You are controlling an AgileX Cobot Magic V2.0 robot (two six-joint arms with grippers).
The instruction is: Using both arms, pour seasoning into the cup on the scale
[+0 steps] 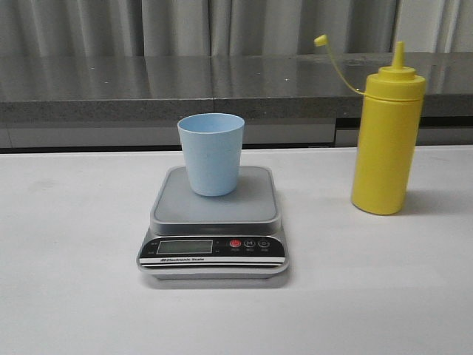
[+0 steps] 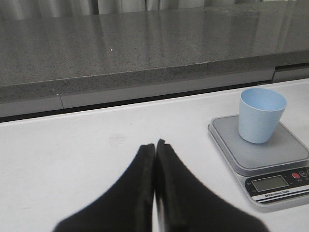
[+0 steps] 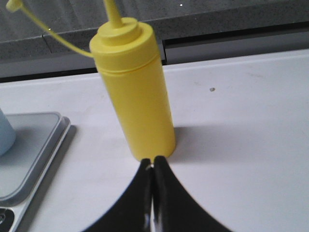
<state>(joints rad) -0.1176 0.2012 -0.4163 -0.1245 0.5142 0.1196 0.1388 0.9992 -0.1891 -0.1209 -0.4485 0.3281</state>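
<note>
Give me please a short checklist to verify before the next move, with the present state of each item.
1. Cup stands upright on the scale platform: ok.
2. Seasoning bottle stands upright on the table, apart from the scale: ok.
3. Bottle cap is off the nozzle, hanging on its tether: ok.
4. Right claw is open enough to take the bottle: not ok, its fingers are shut, well back from the bottle and above the table.
5. Left claw is ready to steady the cup: not ok, it is shut and away from the scale.
6. Scale display shows zero: cannot tell, digits are unreadable.
</note>
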